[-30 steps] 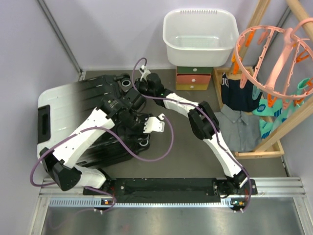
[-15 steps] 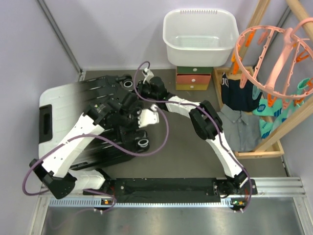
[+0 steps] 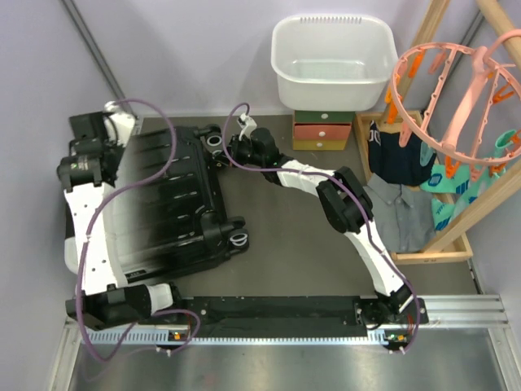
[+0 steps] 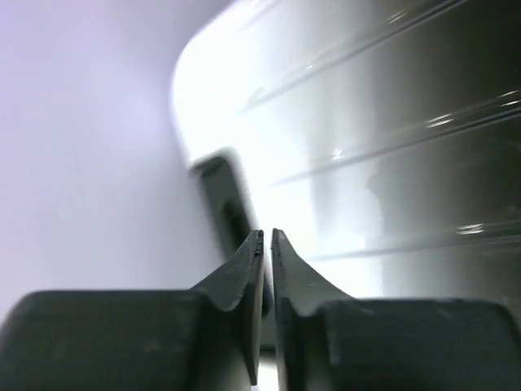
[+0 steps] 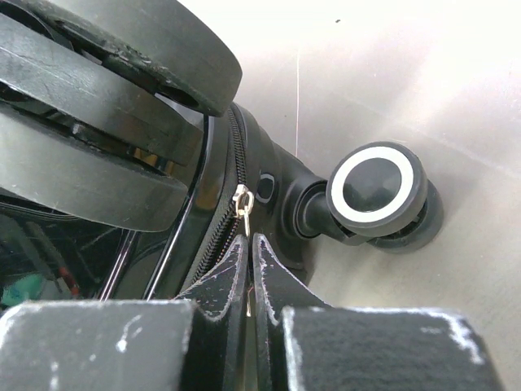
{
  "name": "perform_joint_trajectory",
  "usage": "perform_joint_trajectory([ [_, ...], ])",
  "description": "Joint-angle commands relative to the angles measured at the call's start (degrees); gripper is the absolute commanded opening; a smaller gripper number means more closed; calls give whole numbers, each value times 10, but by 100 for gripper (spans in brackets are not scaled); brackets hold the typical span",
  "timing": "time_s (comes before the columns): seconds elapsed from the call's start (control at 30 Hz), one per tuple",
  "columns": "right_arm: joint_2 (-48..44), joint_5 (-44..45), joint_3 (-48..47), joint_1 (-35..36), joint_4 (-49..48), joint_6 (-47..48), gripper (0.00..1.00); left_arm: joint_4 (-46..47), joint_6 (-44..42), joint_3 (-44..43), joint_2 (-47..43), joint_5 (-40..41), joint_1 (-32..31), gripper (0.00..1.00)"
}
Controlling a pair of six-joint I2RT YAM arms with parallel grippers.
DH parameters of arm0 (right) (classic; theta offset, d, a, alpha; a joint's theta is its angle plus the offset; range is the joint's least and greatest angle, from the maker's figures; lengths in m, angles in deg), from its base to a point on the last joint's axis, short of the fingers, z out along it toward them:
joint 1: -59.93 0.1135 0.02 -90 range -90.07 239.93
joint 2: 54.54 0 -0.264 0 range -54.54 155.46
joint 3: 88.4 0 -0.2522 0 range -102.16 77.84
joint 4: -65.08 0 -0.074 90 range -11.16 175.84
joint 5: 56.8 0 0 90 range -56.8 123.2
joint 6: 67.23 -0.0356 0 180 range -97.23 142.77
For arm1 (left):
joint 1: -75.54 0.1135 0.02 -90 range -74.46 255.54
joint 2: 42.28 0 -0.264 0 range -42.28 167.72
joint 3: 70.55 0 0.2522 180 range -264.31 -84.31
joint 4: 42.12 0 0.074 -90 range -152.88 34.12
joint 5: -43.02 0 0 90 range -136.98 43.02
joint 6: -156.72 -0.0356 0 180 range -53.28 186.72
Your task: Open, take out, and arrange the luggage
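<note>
Bright, even light; the left wrist view blurs the luggage [image 4: 366, 122] (white end glaring).

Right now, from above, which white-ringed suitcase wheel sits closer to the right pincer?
The far wheel, at the luggage corner toward the white basket; the right pincer is shut beside it. The near wheel stands apart, toward the arm bases.

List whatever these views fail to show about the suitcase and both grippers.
1. Luggage interior: the shut shell hides it in every view.
2. Whether the right gripper pinches the zipper pull: in the right wrist view the closed jaws cover the tab's lower end.
3. What the left gripper is aimed at: the left wrist view is blurred, and the handle recess is only a dark smear.
</note>
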Motion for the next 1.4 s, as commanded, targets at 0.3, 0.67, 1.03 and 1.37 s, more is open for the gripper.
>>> perform_joint_trajectory([
  [0.3, -43, 13, 17, -14, 35, 37, 0, 31, -134, 163, -139, -79, 396, 0],
  [0.67, -43, 13, 21, -13, 32, 45, 0, 17, -192, 319, -127, -173, 588, 0],
  [1.03, -45, 22, 20, -13, 40, 50, 0, 45, -43, 424, -188, -189, 588, 0],
  [1.37, -35, 16, -3, -13, 52, 54, 0, -164, -80, 215, -215, -269, 594, 0],
])
